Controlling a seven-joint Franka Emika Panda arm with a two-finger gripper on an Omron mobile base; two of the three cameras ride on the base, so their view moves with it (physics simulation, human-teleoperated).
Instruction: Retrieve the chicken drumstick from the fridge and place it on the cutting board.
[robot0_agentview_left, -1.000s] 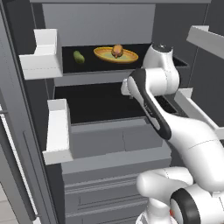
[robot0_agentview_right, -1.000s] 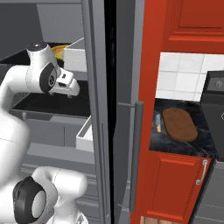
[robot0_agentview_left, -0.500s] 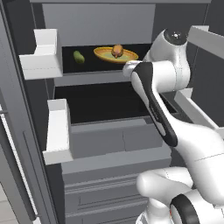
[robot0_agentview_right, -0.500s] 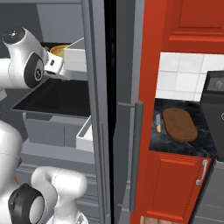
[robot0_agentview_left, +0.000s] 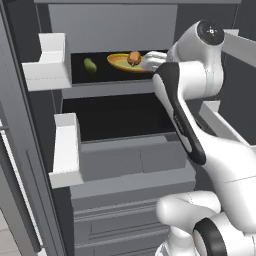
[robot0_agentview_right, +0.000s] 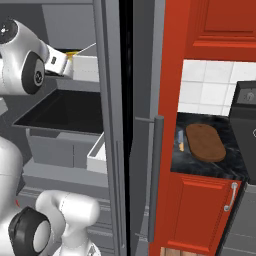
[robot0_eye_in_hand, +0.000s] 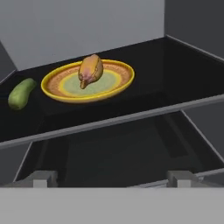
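The chicken drumstick (robot0_agentview_left: 133, 58) (robot0_eye_in_hand: 90, 71), a small golden-brown lump, lies on a round yellow plate (robot0_agentview_left: 119, 63) (robot0_eye_in_hand: 111, 89) on the upper shelf of the open fridge (robot0_agentview_left: 105, 89). My gripper (robot0_agentview_left: 148, 61) (robot0_eye_in_hand: 112, 179) is level with that shelf, just right of the plate and in front of it, pointing at the drumstick. Its fingertips (robot0_eye_in_hand: 41, 178) stand wide apart with nothing between them. The brown oval cutting board (robot0_agentview_right: 205, 142) lies on the dark counter to the right of the fridge.
A small green vegetable (robot0_agentview_left: 90, 65) (robot0_eye_in_hand: 21, 93) lies left of the plate. White door bins (robot0_agentview_left: 47, 62) (robot0_agentview_left: 65, 150) hang on the left; grey drawers (robot0_agentview_left: 130, 160) sit below. The fridge's grey side and bar handle (robot0_agentview_right: 156, 170) stand between arm and counter. Red cabinets (robot0_agentview_right: 200, 210) surround the board.
The arm has lifted from the lower shelf's height to the upper shelf, bringing the hand close to the plate's right edge. The drumstick and plate have stayed put.
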